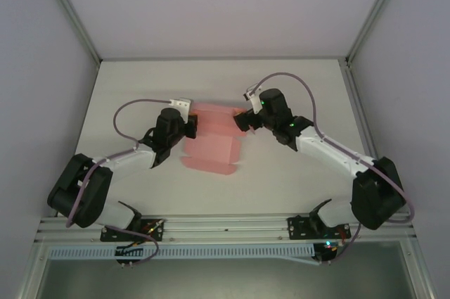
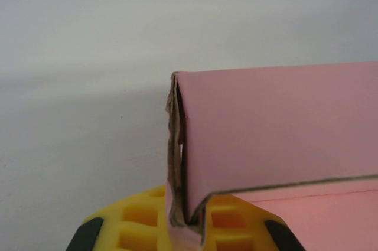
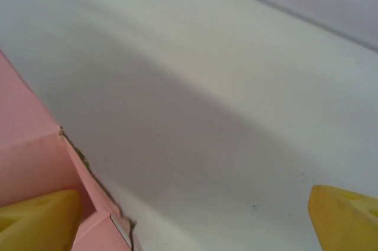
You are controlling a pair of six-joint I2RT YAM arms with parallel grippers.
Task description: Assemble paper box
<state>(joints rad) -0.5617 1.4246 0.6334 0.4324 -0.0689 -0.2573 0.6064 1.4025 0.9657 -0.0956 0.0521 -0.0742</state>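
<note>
Paper box point(image 1: 214, 137): pink, partly folded, at centre of table point(image 1: 295, 88), between both grippers.
Left gripper point(image 1: 191, 127): clenched on box's left edge, card fold pinched between yellow pads point(image 2: 142, 221).
Right gripper point(image 1: 242, 120): released, jaws spread wide. Box corner lies at one yellow finger point(image 3: 35, 212). Other finger well apart from box.

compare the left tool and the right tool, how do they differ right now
The left tool is shut, pinching the paper box at a folded edge; the right tool stands wide open, gripping nothing. The left tool's fingers meet on the card, while the right tool has one finger by the card and the other over bare table. Both have yellow fingers and sit at opposite sides of the box.
</note>
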